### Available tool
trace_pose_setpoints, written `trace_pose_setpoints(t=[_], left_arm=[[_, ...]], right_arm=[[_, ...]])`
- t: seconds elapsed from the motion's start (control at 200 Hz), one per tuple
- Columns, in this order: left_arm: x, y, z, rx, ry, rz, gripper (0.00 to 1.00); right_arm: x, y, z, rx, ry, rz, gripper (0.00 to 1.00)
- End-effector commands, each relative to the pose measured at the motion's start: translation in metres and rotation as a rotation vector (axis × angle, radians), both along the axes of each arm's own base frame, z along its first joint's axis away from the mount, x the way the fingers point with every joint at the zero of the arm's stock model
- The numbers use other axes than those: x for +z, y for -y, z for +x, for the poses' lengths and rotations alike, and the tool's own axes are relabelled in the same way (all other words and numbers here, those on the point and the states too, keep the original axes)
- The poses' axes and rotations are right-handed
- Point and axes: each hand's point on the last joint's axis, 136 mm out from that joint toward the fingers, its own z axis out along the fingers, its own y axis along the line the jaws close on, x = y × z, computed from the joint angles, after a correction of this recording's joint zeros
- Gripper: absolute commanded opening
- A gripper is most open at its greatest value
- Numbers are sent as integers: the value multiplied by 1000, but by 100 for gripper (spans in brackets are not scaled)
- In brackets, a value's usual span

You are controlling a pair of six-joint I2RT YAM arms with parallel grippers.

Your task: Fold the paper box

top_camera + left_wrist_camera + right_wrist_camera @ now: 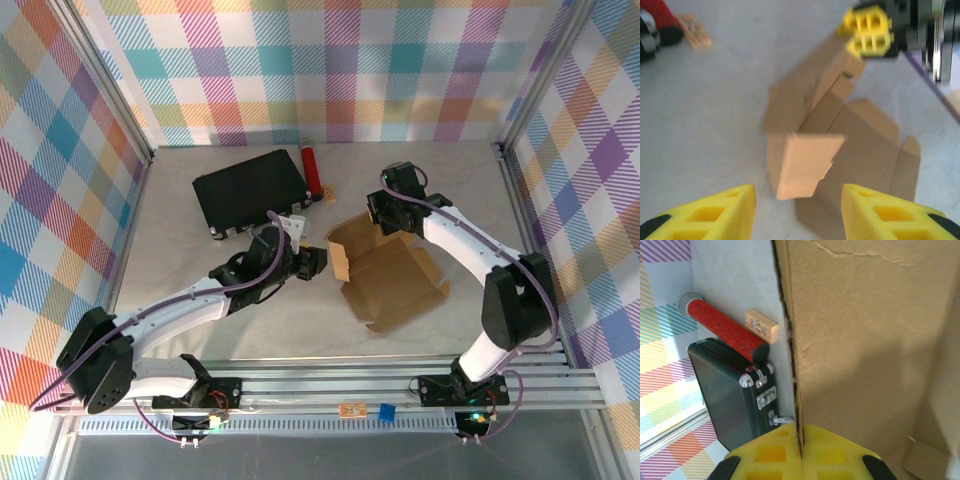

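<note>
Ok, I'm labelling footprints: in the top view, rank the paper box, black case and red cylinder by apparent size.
1. The paper box and the black case look about alike, too close to rank.
2. The red cylinder is clearly smallest.

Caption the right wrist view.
Right gripper fingers pinch a raised wall of the paper box; black case, red cylinder, wooden block behind.

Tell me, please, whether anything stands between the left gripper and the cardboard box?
Nothing visible does. The open left gripper faces a raised flap of the box across bare table; the right gripper pinches its far wall.
</note>
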Motion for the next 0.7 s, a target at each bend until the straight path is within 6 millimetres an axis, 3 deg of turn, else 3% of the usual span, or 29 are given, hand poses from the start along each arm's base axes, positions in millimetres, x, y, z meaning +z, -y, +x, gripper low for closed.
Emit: trace_pose_setpoints(t=[0.0,0.19,0.32,0.45,0.545,0.625,0.695], left_arm=[[3,4,8,-25,49,-48,48],[2,-2,18,3,50,-56,49],[5,-3,17,7,35,-82,52],[38,2,20,41,12,-168,60],[55,-20,41,237,-64,-168,68],[73,-32,64,331,-170,-267,66],[85,-31,79,360,-272,-337,64]], right_arm=[[20,-16,31,82,209,78,0],[-5,-17,33,101,177,206,0],[1,-13,26,74,123,234,0],[20,-1,24,18,126,199,0],[28,1,25,18,120,185,0],[33,-1,25,26,118,168,0],[35,-2,24,10,117,177,0]])
